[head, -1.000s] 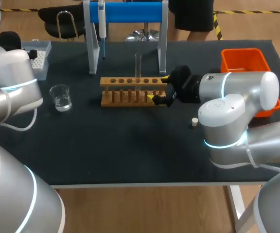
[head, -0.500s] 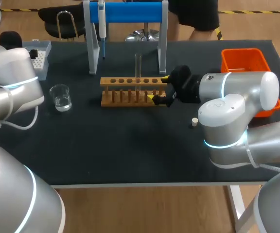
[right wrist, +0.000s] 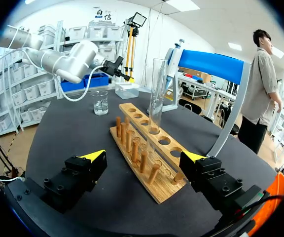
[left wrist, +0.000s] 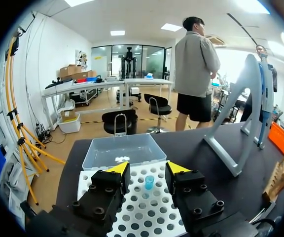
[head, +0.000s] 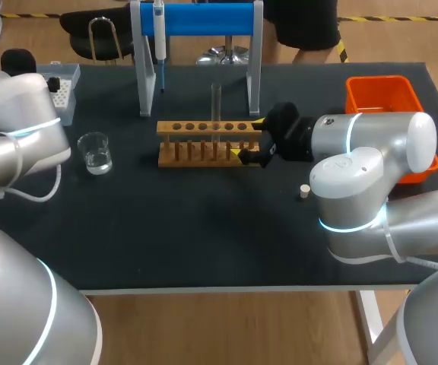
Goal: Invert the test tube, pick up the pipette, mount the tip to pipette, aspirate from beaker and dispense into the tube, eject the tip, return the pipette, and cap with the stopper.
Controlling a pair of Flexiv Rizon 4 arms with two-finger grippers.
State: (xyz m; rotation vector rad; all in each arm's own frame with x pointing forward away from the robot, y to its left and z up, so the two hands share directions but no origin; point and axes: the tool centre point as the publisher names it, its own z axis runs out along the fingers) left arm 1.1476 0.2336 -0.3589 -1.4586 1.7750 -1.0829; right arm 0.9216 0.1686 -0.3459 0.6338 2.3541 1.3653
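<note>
The pipette (head: 158,32) hangs on the blue stand (head: 204,19). A clear test tube (head: 216,103) stands upright in the wooden rack (head: 204,144). My right gripper (head: 249,140) is open at the rack's right end; in the right wrist view its fingers (right wrist: 144,157) stand wide on either side of the rack (right wrist: 142,148) without touching it, the tube (right wrist: 157,94) just ahead. My left gripper (left wrist: 147,170) hovers open over the white tip box (left wrist: 147,207), a blue tip (left wrist: 149,181) below the gap. The beaker (head: 96,152) holds water. A stopper (head: 304,191) lies on the table.
An orange bin (head: 384,93) sits at the back right, partly behind my right arm. The tip box (head: 61,93) is at the back left, its clear lid (left wrist: 122,150) ahead of the left gripper. The stand's legs (head: 144,76) rise behind the rack.
My left arm has shifted slightly towards the tip box and its fingers have drawn a little closer together. The right arm, rack and tube have not moved.
</note>
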